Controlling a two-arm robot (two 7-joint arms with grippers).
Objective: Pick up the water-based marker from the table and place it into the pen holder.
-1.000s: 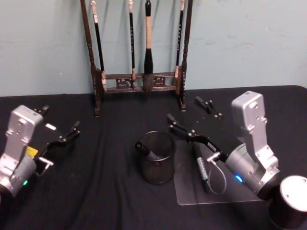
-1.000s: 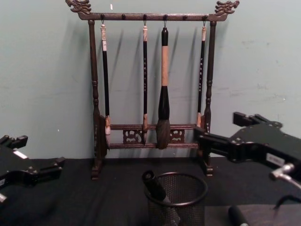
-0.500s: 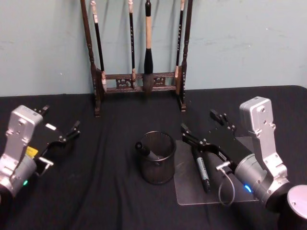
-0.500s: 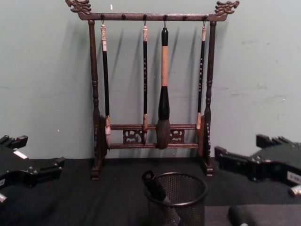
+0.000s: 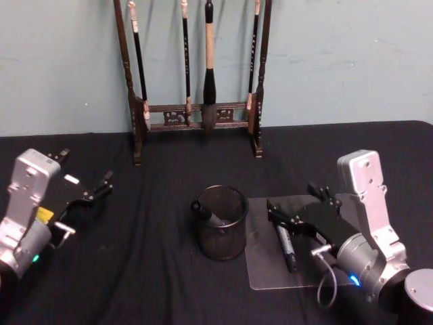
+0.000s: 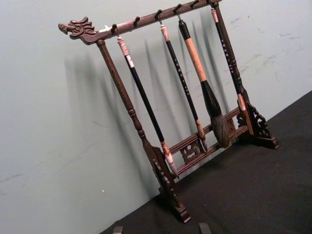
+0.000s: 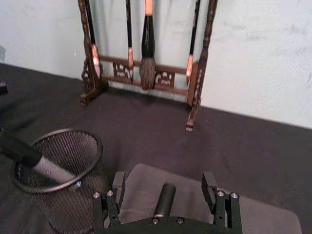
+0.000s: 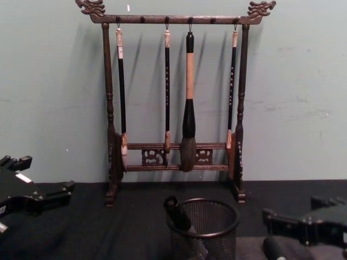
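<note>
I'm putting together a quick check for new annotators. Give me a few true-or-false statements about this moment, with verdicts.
1. A marker lies on a clear mat to the right of the pen holder. True.
2. The pen holder is empty. False: a second marker leans inside it.
3. The right gripper is shut on the marker. False: it is open, with both fingers still above the marker and neither pressing on it.
4. The brush rack at the back carries four hanging brushes. True.
5. The left gripper sits at the left of the table, apart from the pen holder. True.
</note>
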